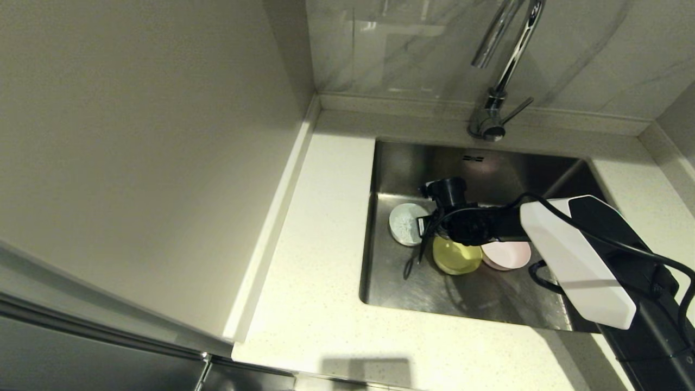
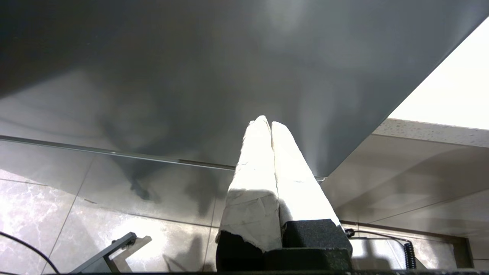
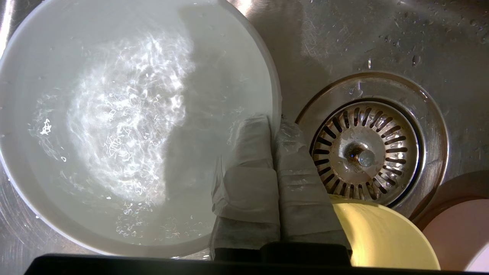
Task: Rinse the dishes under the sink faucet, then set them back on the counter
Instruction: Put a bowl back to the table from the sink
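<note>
Surface: pale speckled worktop, wraps the sink on front, L and R sides; low raised edge at the back.

Sink: steel basin set into the surface. All 3 bowls sit on its floor.

R arm reaches in from the robot's R side, over the sink's R half. Right pincer: fingers closed onto the rim of the white bowl, one finger inside the wall, one outside, rim pinched between them. Fingers are wrapped in pale tape, wet.

White bowl: L part of the sink floor, upright, holds clear water w/ ripples. Drain strainer lies just beside its rim, apart from it.

Yellow bowl: just R of the white bowl, nearer the front wall, partly under the R wrist. Pink bowl: touching or nearly touching the yellow one on its R side; can't tell which.

Overflow slots: on the sink's back wall.

Faucet: behind the sink on the back strip, chrome gooseneck, side lever pointing R.

Left pincer: outside the head view, fingers pressed together, holding nothing; faces a dark panel beside the surface edge, tiled floor below.
</note>
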